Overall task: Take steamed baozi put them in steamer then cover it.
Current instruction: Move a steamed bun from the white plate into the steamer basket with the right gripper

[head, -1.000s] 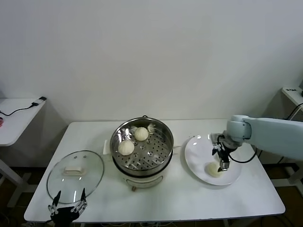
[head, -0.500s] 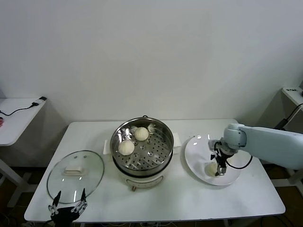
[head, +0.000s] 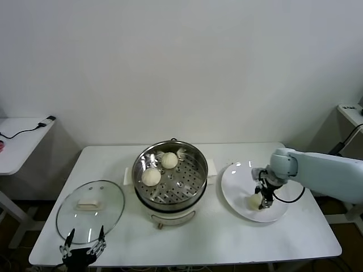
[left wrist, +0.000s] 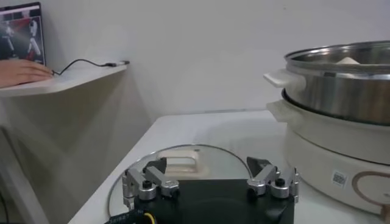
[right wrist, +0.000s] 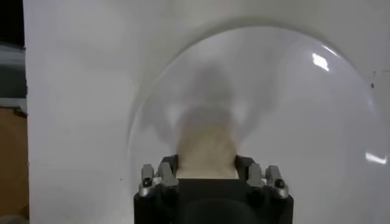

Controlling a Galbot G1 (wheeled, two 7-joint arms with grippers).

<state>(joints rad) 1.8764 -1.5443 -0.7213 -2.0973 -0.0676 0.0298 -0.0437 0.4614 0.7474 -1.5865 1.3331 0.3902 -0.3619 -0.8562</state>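
Nearest my own body, at the table's front edge, my left gripper point(head: 82, 249) waits with fingers spread wide and empty, just in front of the glass lid point(head: 90, 210), which lies flat on the table point(head: 227, 238). Across on the white plate point(head: 235, 181), my right gripper point(head: 262, 199) brackets the one baozi point(right wrist: 206, 149) there, a finger on either flank, partly drawn in; whether they are pressing the dough yet I cannot tell. It looks light, soft and smooth-skinned, so I judge a gentle hold across its widest part best, since a hard pinch would dent it. Between plate and lid stands the steamer point(head: 170, 175), uncovered, two buns point(head: 159, 169) sitting on its perforated tray toward the back left. Its raised steel rim is the one obstacle I see on the way over; the tray's nearer half is bare.
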